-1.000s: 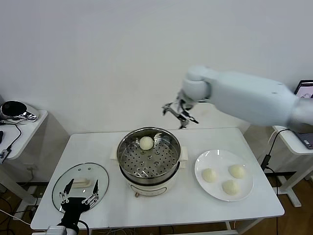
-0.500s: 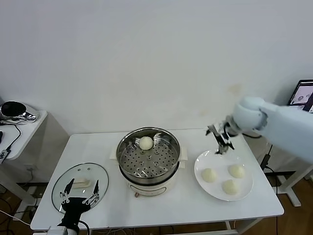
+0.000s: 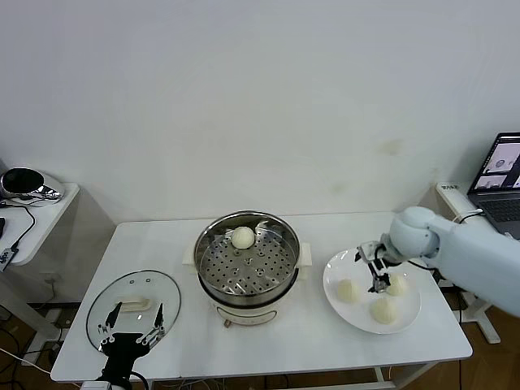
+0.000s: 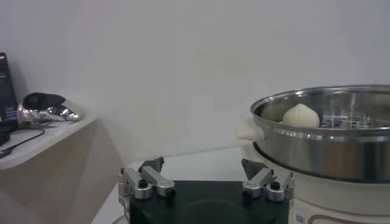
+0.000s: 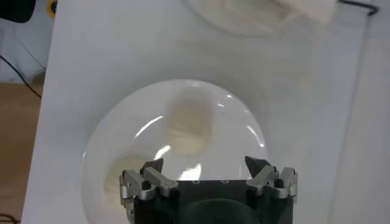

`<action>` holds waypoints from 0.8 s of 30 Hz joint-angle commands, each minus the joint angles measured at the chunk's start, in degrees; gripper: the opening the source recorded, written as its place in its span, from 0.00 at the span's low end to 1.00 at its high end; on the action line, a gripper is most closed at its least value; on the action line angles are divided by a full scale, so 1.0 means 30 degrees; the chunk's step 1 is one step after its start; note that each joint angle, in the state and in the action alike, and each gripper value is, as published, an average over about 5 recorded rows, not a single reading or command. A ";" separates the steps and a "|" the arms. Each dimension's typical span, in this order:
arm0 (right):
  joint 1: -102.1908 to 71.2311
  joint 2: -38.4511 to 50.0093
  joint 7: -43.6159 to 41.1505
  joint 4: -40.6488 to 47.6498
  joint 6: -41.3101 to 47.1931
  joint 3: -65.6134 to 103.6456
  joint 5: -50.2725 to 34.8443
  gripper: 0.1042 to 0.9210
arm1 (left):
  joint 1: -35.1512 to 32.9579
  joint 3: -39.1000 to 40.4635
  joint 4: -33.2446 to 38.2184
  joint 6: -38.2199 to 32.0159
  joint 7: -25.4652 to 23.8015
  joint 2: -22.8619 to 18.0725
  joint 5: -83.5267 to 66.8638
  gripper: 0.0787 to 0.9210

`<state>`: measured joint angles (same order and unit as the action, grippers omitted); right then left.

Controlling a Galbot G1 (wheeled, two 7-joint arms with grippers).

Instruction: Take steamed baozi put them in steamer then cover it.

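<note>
One baozi point(image 3: 243, 237) lies on the perforated tray at the back of the steel steamer point(image 3: 210, 272) in the table's middle; it also shows in the left wrist view point(image 4: 299, 115). Three baozi lie on the white plate point(image 3: 410, 314) at the right: the left one point(image 3: 348, 291), the right one point(image 3: 396, 284) and the front one point(image 3: 383, 310). My right gripper point(image 3: 377, 270) is open and empty, low over the plate between the left and right baozi; its wrist view shows a blurred baozi point(image 5: 189, 125). The glass cover point(image 3: 134, 303) lies at the left front. My left gripper point(image 3: 131, 322) is open, parked just in front of it.
A side table point(image 3: 36, 213) with a shiny black and chrome object point(image 3: 24, 182) stands at the far left. A laptop point(image 3: 497, 175) sits on a stand at the far right. Bare table shows in front of the steamer point(image 3: 268, 345).
My right arm swung from behind the steamer to the right and down, and now hangs low over the plate. The left arm and the baozi have not moved.
</note>
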<state>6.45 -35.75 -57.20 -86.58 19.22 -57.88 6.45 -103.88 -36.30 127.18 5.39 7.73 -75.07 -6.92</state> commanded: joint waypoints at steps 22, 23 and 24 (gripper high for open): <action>-0.3160 -0.2966 -0.0005 0.3333 -0.0046 0.2153 0.1816 0.72 | 0.0199 -0.0029 -0.0181 -0.0021 0.0043 0.0028 -0.0037 0.88; -0.3204 -0.2991 -0.0011 0.3344 -0.0040 0.2178 0.1821 0.69 | 0.0199 -0.0023 -0.0164 -0.0022 0.0044 0.0020 -0.0035 0.88; -0.3226 -0.2997 -0.0031 0.3331 -0.0037 0.2199 0.1820 0.67 | 0.0195 -0.0017 -0.0144 -0.0022 0.0045 0.0011 -0.0032 0.88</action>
<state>-2.06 -43.61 -57.21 -77.79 19.10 -52.02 11.35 -103.31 -36.35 126.78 5.34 7.85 -75.05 -7.01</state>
